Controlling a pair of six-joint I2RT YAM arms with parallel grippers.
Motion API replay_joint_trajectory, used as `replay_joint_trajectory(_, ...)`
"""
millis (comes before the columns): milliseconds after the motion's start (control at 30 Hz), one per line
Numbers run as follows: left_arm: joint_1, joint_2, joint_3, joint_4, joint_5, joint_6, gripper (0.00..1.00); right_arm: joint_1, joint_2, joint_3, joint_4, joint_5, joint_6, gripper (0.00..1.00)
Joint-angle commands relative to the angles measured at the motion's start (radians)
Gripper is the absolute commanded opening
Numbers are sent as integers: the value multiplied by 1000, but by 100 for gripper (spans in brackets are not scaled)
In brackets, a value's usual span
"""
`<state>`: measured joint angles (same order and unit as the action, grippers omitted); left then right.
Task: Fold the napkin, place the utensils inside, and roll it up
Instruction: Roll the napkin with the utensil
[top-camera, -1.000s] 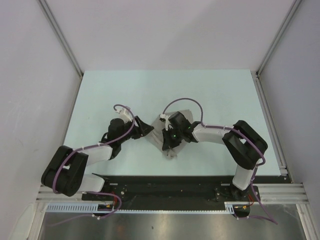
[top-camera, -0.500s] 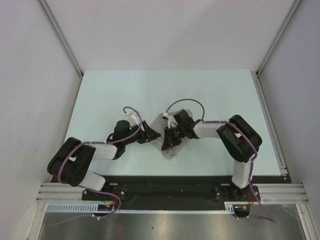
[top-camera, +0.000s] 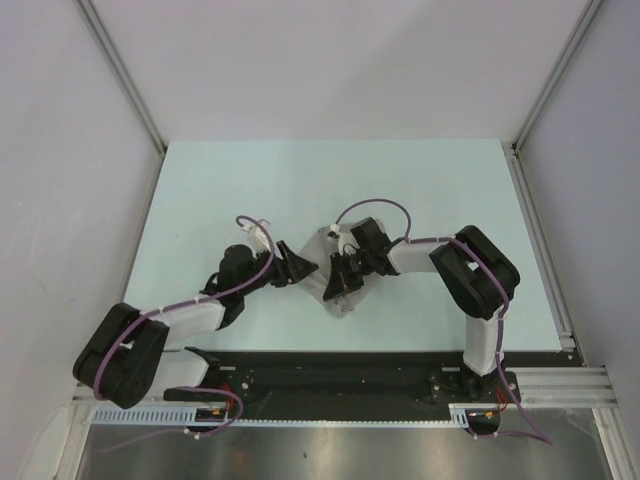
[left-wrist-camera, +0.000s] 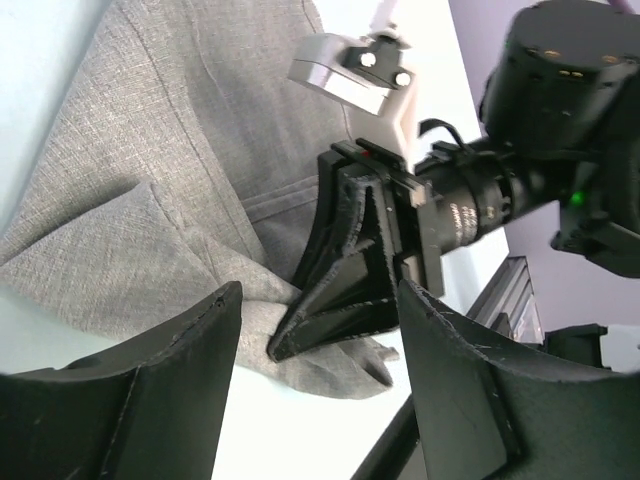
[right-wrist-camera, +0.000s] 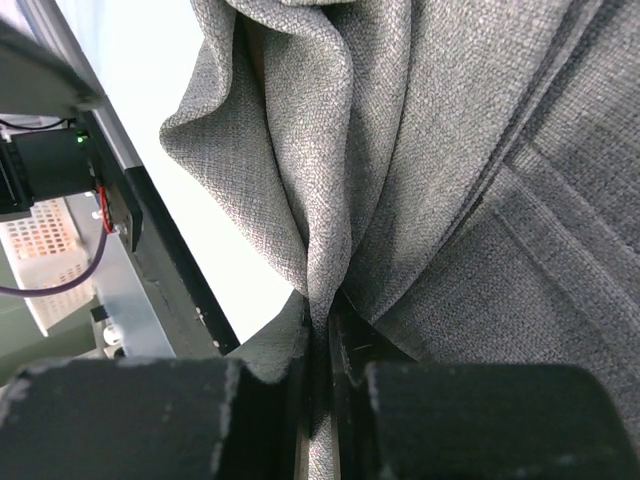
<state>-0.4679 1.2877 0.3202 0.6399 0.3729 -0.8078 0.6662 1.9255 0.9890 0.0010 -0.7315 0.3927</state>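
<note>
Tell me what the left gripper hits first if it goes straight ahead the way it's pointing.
Probably the right gripper, clamped on the napkin just ahead; depth is unclear.

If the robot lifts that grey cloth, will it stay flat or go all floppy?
Probably floppy: the napkin bunches into soft folds where the right gripper pinches it. It seems light, since one thin pinch gathers it. Its woven surface looks rough, so it probably won't slip out.
</note>
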Motion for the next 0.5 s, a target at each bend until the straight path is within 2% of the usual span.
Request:
replay_joint_trajectory(0,-11,-70,-15,-106,-25,38,69,-13,52,3,17,34,1,2)
replay_joint_trajectory(167,-21,-80,-41,-167,6,27,68,-22,72,7,17,29,8,1)
replay_joint_trajectory(467,-46,24,5,-33,35,-8,68,-24,78,8,21,27,15,0)
